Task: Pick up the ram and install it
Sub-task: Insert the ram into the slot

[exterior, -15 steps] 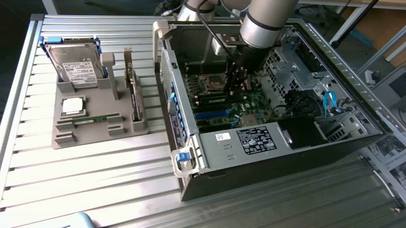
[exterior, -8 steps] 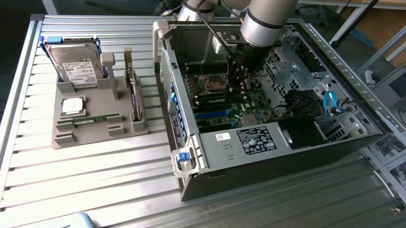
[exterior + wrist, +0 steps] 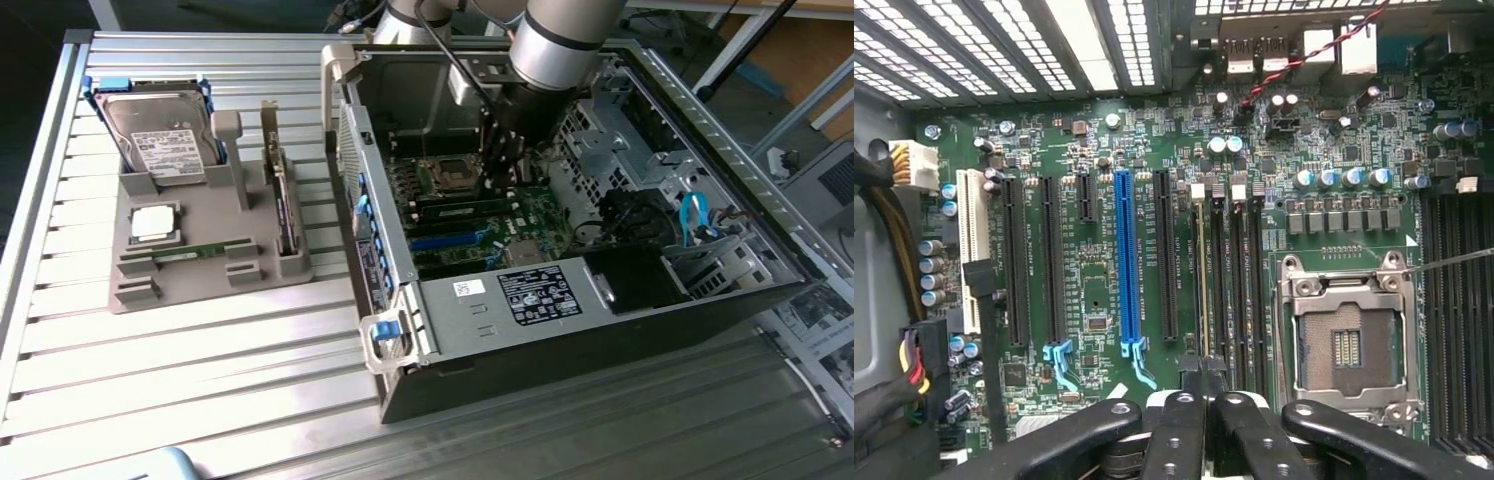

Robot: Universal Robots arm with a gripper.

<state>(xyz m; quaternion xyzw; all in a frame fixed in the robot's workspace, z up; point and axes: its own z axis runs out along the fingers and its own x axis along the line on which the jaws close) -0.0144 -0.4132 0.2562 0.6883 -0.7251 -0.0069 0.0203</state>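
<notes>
Reaching into the open computer case (image 3: 587, 300), my gripper (image 3: 1204, 385) had its jaws shut edge-on over a ram stick (image 3: 1202, 290) standing in a motherboard (image 3: 1094, 300) slot beside the empty CPU socket (image 3: 1344, 345). Another ram stick (image 3: 282, 205) stood in the grey holder (image 3: 200, 265) on the slatted surface (image 3: 174, 400).

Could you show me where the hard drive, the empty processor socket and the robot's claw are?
hard drive (image 3: 158, 145): exterior view, its white label.
processor socket (image 3: 1346, 347): wrist view, the dark contact field.
claw (image 3: 1202, 392): wrist view, between its closed fingertips.
</notes>
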